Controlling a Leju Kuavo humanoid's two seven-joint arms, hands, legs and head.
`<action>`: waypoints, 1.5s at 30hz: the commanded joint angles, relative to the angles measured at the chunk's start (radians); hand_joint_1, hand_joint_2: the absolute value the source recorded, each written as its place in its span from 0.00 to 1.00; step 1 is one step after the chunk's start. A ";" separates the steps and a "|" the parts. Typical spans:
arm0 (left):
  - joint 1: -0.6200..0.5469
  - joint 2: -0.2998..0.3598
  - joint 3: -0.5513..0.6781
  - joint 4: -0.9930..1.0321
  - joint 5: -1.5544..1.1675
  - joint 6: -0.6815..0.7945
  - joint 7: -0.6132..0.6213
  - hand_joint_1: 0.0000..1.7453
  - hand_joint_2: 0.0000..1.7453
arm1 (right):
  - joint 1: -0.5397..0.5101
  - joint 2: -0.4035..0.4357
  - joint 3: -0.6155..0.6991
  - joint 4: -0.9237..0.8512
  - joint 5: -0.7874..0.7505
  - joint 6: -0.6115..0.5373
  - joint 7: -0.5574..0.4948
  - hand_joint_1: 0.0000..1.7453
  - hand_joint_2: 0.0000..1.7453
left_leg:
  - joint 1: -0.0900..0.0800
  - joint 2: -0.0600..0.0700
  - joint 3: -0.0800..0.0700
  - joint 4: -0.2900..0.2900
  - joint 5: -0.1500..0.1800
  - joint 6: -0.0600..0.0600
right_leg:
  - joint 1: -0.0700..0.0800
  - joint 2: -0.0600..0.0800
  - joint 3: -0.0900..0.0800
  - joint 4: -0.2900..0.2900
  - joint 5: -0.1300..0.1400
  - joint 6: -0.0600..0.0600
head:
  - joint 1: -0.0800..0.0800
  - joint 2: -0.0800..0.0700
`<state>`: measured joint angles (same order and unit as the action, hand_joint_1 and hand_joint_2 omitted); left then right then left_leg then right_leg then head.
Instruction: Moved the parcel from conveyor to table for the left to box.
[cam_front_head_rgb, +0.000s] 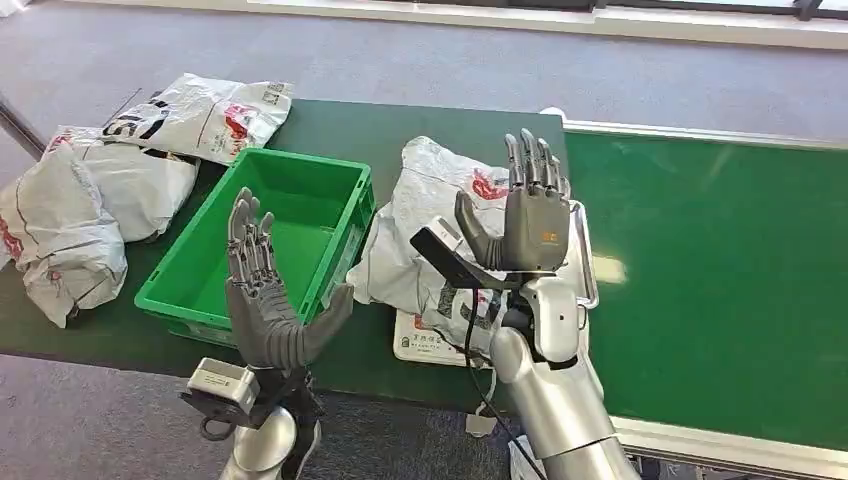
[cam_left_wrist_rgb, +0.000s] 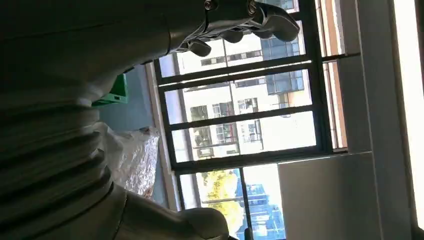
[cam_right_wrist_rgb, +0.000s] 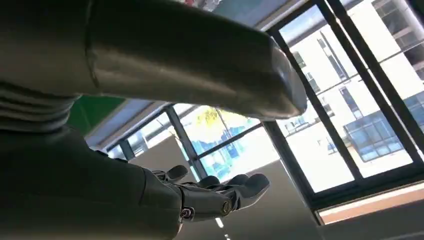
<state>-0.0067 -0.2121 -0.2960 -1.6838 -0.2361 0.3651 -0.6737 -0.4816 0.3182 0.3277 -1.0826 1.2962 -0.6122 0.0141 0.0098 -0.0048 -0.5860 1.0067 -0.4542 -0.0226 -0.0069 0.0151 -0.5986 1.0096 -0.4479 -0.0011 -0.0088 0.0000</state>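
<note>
The parcel (cam_front_head_rgb: 430, 230) is set on the scale; both hands, right hand (cam_front_head_rgb: 525, 215) and left hand (cam_front_head_rgb: 262, 300), are held released; boxing by the left seems due next.

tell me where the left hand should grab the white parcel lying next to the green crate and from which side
Probably the parcel's near-left edge, where the soft bag bulges beside the green crate. Come from above and slightly from the left: the left hand is raised, empty, on that side, and the right hand is up in front of the parcel's right half. It lies flat and crumpled, so pinching a loose fold should suit it better than a wide grasp.
</note>
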 joint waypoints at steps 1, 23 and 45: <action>-0.030 -0.014 -0.031 0.033 0.002 0.009 0.006 0.00 1.00 | -0.009 -0.038 0.029 -0.013 -0.031 0.026 -0.002 0.00 0.00 | -0.001 -0.002 0.001 -0.001 0.001 0.001 | 0.000 -0.004 0.002 -0.001 0.000 0.001 | 0.000 0.000; -0.563 0.127 -0.010 0.391 -0.692 -0.137 0.231 0.00 1.00 | 0.316 -0.114 -0.046 -0.818 -0.719 -0.086 -0.574 0.00 1.00 | 0.000 -0.014 -0.005 0.000 0.003 0.001 | 0.000 -0.016 0.000 0.000 -0.001 0.000 | 0.000 0.000; -0.959 0.123 -0.375 1.124 -0.539 -0.805 -0.004 0.00 1.00 | 0.271 -0.108 -0.102 -0.683 -0.759 -0.086 -0.618 0.00 1.00 | 0.000 -0.002 -0.002 0.000 0.005 -0.001 | 0.000 -0.002 -0.001 0.000 0.005 0.000 | 0.000 0.000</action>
<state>-0.8550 -0.1187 -0.5294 -0.7715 -0.8119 -0.3793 -0.6526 -0.1833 0.2403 0.2628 -1.8269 0.5467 -0.6989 -0.5966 0.0095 -0.0063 -0.5886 1.0070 -0.4496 -0.0245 -0.0074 0.0143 -0.6013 1.0099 -0.4432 -0.0015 -0.0084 0.0000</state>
